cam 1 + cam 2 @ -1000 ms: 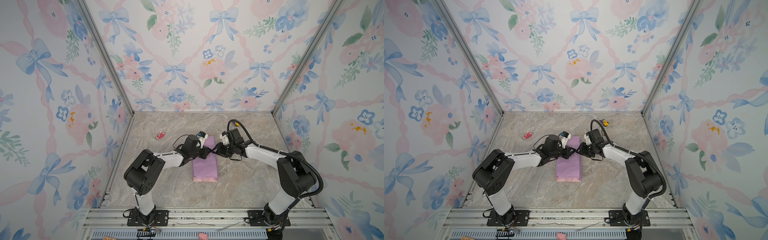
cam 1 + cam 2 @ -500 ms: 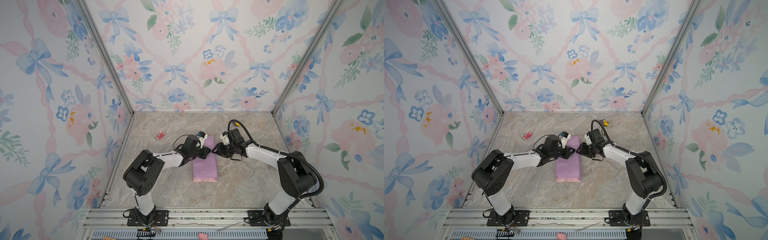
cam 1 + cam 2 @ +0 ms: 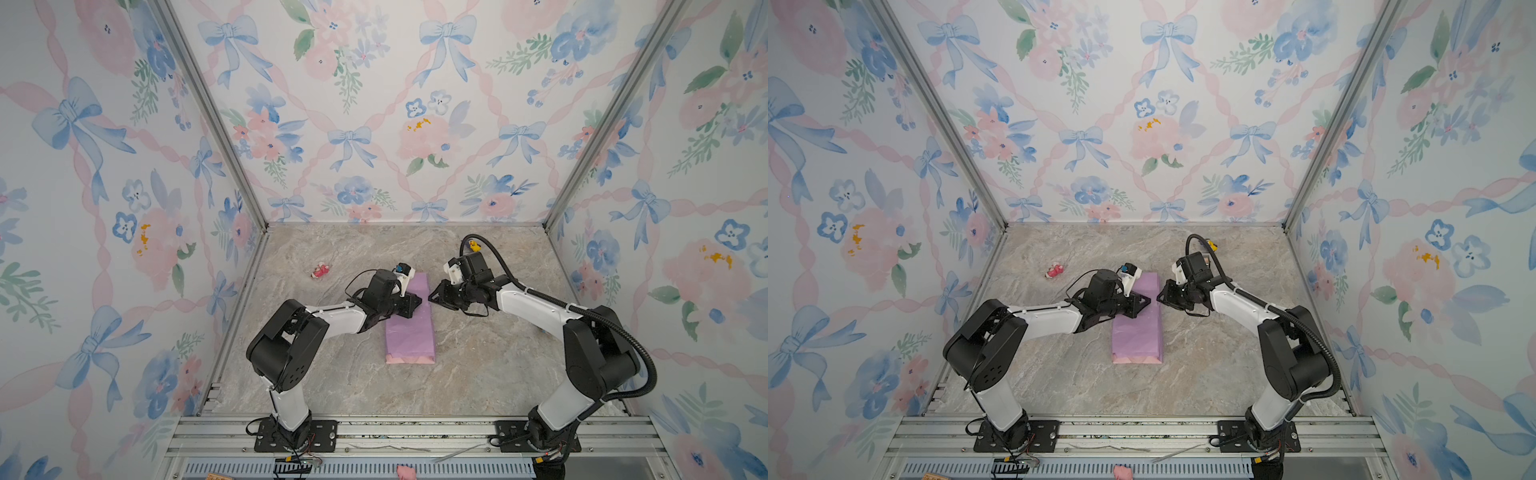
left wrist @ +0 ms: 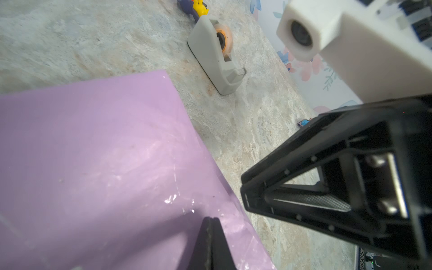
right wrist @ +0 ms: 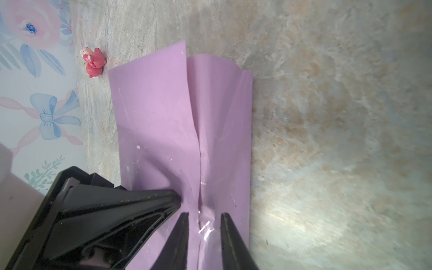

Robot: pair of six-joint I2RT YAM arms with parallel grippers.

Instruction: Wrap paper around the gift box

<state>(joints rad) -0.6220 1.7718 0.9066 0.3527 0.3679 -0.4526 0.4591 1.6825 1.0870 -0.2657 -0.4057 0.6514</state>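
Lilac paper [image 3: 410, 320] forms a long flat sleeve mid-table in both top views; the gift box, I judge, hides inside. Left wrist: left gripper [image 4: 211, 222] pinched shut, tips on the glossy sheet, grey tape dispenser [image 4: 216, 58] nearby. Right wrist: right gripper [image 5: 203, 216] narrowly parted, empty, straddling the taped seam [image 5: 198, 149]. Sealing step; next, press tape flat, fold 2 ends.

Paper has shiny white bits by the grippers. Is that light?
Right wrist view: yes, glare on the paper at its seam, between the right gripper's tips; table blurry. Left wrist view: same glints, plus a shadow by the left gripper.
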